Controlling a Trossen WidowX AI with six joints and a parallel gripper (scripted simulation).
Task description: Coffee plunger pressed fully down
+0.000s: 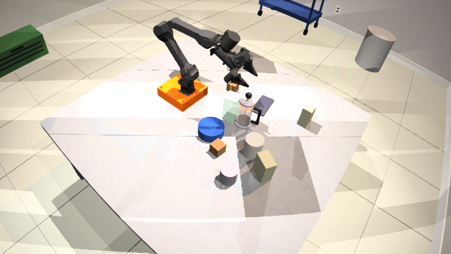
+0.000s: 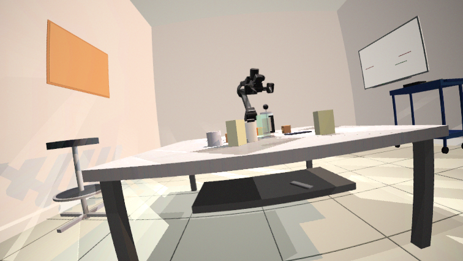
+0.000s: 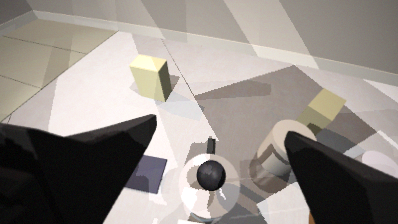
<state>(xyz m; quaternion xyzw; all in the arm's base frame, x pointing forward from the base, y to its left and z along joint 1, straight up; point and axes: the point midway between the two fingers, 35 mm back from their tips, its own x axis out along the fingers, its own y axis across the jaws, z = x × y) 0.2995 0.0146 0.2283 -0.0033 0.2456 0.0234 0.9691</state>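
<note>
- Article: coffee press (image 1: 244,111) (image 2: 265,125) (image 3: 230,189), clear-walled, with side handle (image 1: 259,115) (image 2: 272,124) (image 3: 211,145); upright on the desk (image 1: 142,189) (image 2: 259,166).
- Fitting: round black knob (image 1: 248,95) (image 2: 265,106) (image 3: 211,175), standing over the lid on a visible length of rod; whether the plunger is at its lowest, cannot be told.
- Handling, estimated: press fairly light, smooth-based, apt to slide or tip under a sideways push; body probably fragile. Knob hard, likely slippery; plunger perhaps stiff in its travel.
- Point of contact: crown of the knob for any further pressing, straight down the rod's line; its sides for a centred grip. Handle and clear wall best left alone.
- End effector (image 1: 252,80) (image 2: 264,82) (image 3: 219,128): one, fingers wide apart, nothing between them.
- Position: knob and press below the end effector, knob apart from both fingertips; in the wrist view, low in the frame between the two fingers.
- Neighbours: pale green block (image 1: 229,107) (image 2: 259,124) just beside the press; off-white cylinder (image 1: 255,139) (image 2: 252,131) near. Either could be knocked by a wide sideways move.
</note>
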